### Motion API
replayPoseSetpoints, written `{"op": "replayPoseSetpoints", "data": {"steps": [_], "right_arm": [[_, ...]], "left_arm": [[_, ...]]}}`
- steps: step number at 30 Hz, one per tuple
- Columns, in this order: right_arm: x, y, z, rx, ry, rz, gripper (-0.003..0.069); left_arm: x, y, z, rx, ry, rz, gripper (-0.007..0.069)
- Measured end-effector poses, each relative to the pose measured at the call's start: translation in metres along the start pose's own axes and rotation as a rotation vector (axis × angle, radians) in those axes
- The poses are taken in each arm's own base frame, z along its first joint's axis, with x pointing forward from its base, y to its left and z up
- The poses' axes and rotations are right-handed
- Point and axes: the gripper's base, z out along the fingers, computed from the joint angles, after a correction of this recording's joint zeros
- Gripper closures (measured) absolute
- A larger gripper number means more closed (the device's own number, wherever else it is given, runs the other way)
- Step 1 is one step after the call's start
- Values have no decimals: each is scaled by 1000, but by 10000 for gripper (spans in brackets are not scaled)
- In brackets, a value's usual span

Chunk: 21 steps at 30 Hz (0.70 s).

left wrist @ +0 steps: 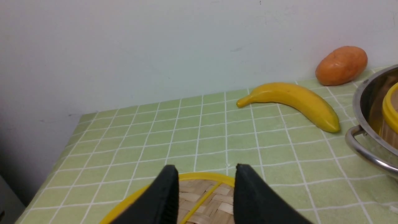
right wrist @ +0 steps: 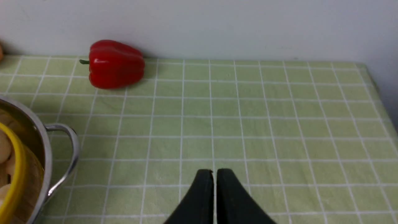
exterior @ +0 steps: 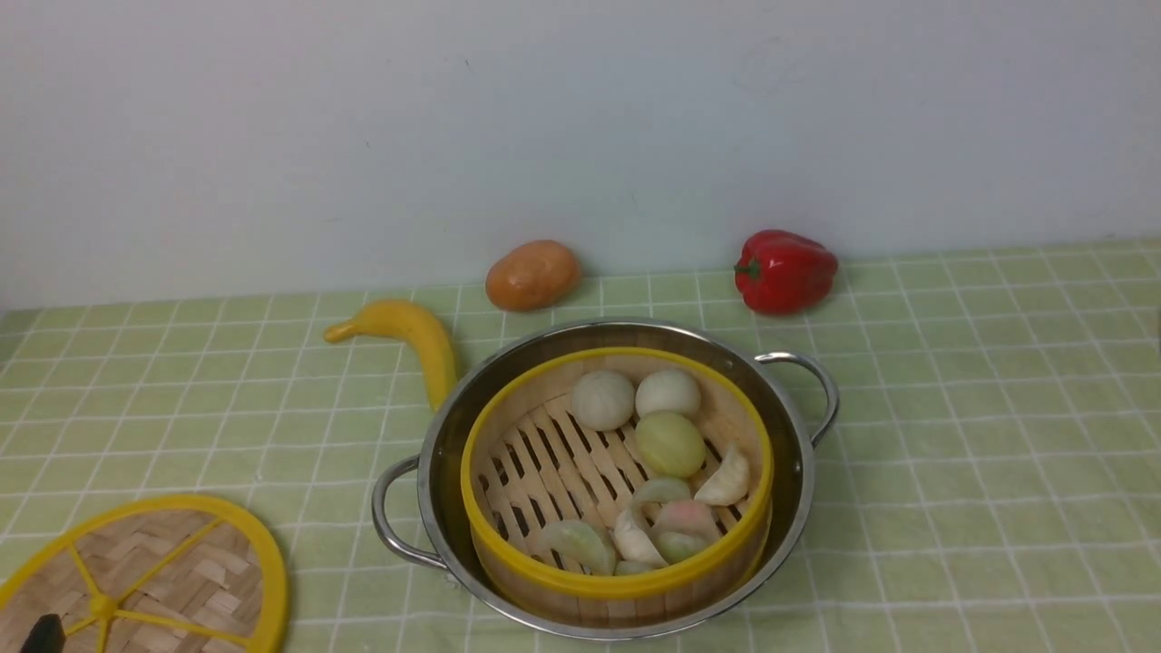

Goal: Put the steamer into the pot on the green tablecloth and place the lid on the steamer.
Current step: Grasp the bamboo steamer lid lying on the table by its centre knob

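On the green tablecloth (exterior: 952,453), mid-front, you have the pot (exterior: 443,453) with the steamer (exterior: 626,585) seated inside it, upright, yellow rim above the steel rim. The steamer's top is open, with round buns (exterior: 603,399) and dumplings (exterior: 635,535) on the slatted floor.

The lid (exterior: 154,571) is off and lies at the near left corner of the cloth, apart from the pot. A strip of bare cloth and the pot's near-left loop handle (exterior: 390,517) sit between them.

Your left gripper (left wrist: 206,169) is high above the lid's near side. Its two black fingers are apart, with the yellow rim and one spoke showing in the gap. The pads don't touch the lid. In the front view only one dark fingertip (exterior: 43,632) pokes in over the lid, near the hub.

Your right gripper (right wrist: 214,171) is over bare cloth to the right of the pot. Its fingers are together but for a hairline slit, and there's nothing in them. It sits apart from the pot's right handle (right wrist: 67,155).

Clutter:
- A banana (exterior: 417,340) lies at the pot's far-left side, its near tip a little short of the rim.
- A rounded orange-brown thing (exterior: 532,274) sits behind the pot by the wall (exterior: 580,118).
- A red bell pepper (exterior: 785,270) is at the far right of the pot, also by the wall and not touching the pot.
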Motion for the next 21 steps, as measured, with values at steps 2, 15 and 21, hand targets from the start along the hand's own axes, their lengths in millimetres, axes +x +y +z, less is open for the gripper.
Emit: {"op": "replayPoseSetpoints", "data": {"steps": [2, 15, 21], "right_arm": [[37, -14, 2, -28, -32, 10, 606], [150, -40, -21, -161, -281, -169, 566], [154, -44, -38, -188, -464, -101, 545]], "left_arm": [[0, 0, 0, 0, 0, 0, 382], [0, 0, 0, 0, 0, 0, 382], [0, 0, 0, 0, 0, 0, 382]]}}
